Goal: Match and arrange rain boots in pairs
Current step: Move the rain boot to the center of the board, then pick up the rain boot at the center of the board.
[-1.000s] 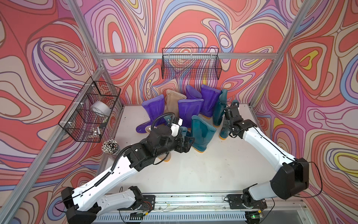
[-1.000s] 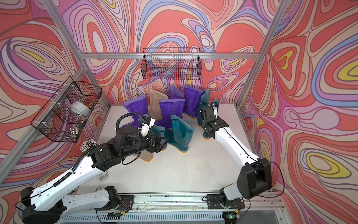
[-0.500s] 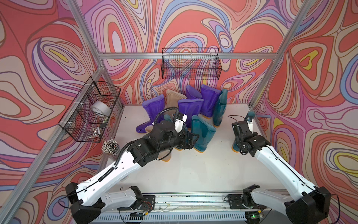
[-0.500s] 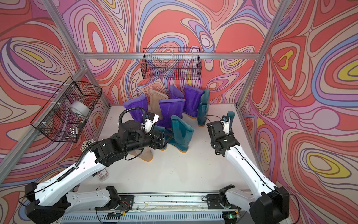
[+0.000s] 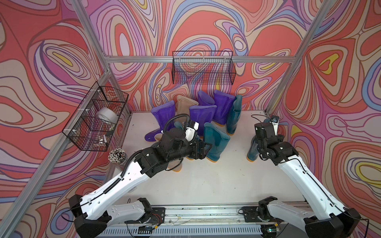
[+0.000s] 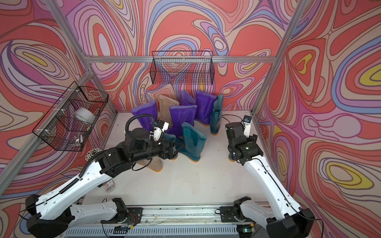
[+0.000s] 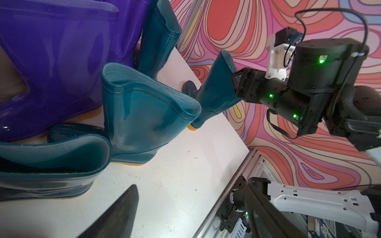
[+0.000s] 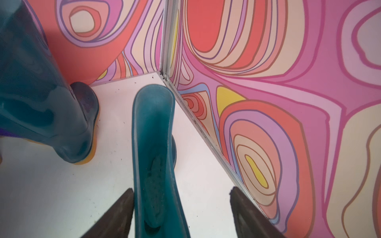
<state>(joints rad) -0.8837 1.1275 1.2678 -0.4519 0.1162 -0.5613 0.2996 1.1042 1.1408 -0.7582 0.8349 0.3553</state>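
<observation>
Straddling a teal boot (image 8: 153,134), right claw (image 8: 181,189) gapes.

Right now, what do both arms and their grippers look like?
White shells, black joints on both. Left arm: ribbed black hose loop. Right arm: thin black wire, green lights. Left gripper and right gripper: black, with dark tapered fingers.

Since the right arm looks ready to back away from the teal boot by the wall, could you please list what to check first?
1. Right jaws open: ok.
2. Teal boot standing on its sole: ok.
3. Its shaft clear of the fingers: cannot tell, one sits close.
4. Left jaws open and empty: ok.
5. Boot paired: not ok, back teal boot stands apart.
</observation>
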